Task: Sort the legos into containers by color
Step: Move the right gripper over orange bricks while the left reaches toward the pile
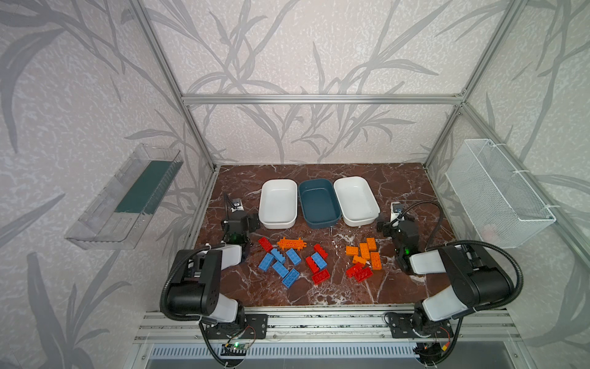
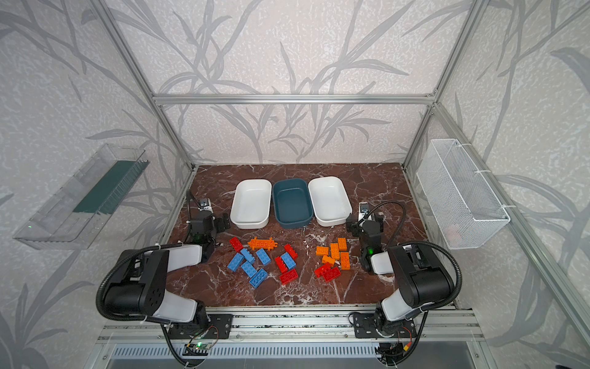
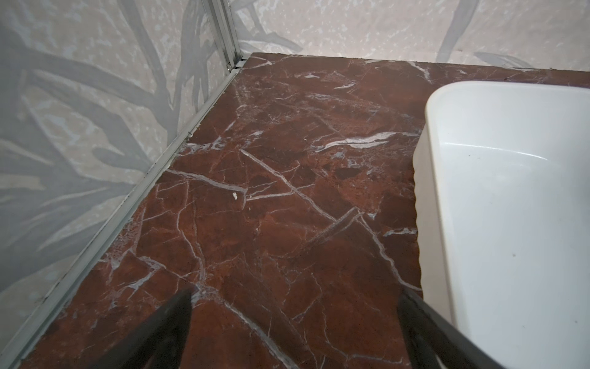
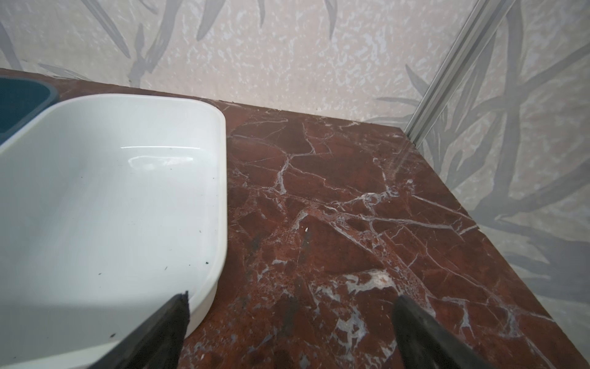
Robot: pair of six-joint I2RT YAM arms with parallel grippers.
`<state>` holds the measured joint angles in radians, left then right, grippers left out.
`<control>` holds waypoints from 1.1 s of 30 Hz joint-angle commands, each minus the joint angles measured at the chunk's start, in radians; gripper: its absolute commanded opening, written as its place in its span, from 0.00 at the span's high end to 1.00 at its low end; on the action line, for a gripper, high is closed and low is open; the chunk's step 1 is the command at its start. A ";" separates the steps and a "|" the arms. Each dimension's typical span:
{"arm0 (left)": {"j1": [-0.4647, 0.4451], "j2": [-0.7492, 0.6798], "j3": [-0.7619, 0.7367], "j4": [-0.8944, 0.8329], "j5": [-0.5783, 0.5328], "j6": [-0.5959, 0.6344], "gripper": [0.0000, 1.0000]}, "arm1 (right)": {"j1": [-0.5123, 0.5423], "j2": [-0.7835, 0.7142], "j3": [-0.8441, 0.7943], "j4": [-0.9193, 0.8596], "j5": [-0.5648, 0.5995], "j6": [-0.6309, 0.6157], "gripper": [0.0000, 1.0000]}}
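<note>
Legos [image 1: 293,256] lie loose on the marble top [image 1: 319,294], behind and between my two sets of fingers, with none in a tub yet. I judge the arms are moving past the tubs' near corners, leaving the pile unblocked. My left gripper [image 3: 297,319] is spread wide and empty, one finger just beside the left white tub [image 3: 434,191]. My right gripper [image 4: 292,319] is likewise spread and empty, one finger at the right white tub [image 4: 222,191]. The teal tub [image 1: 321,222] sits between them. All three tubs are glossy, shallow and round-cornered. The bricks are hard and studded, and there is one long toothed orange piece [image 1: 291,243].

No readable text, labels, brands, numbers or signs anywhere.
</note>
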<state>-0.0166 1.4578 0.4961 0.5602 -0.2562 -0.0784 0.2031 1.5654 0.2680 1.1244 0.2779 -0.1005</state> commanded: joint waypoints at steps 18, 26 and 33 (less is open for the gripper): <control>-0.484 -0.487 0.055 -0.440 -0.070 -0.171 0.01 | 0.147 -0.462 0.581 -1.374 0.240 0.197 0.10; -0.808 -0.526 0.025 -0.486 -0.116 -0.271 0.01 | 0.176 -0.581 0.520 -1.657 0.041 0.397 0.20; -1.005 -0.417 0.049 -0.486 -0.178 -0.299 0.01 | 0.179 -0.573 0.463 -1.716 -0.100 0.477 0.33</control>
<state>-0.9878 1.0107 0.5320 0.0963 -0.3771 -0.3374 0.3786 0.9764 0.7437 -0.5213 0.2661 0.3122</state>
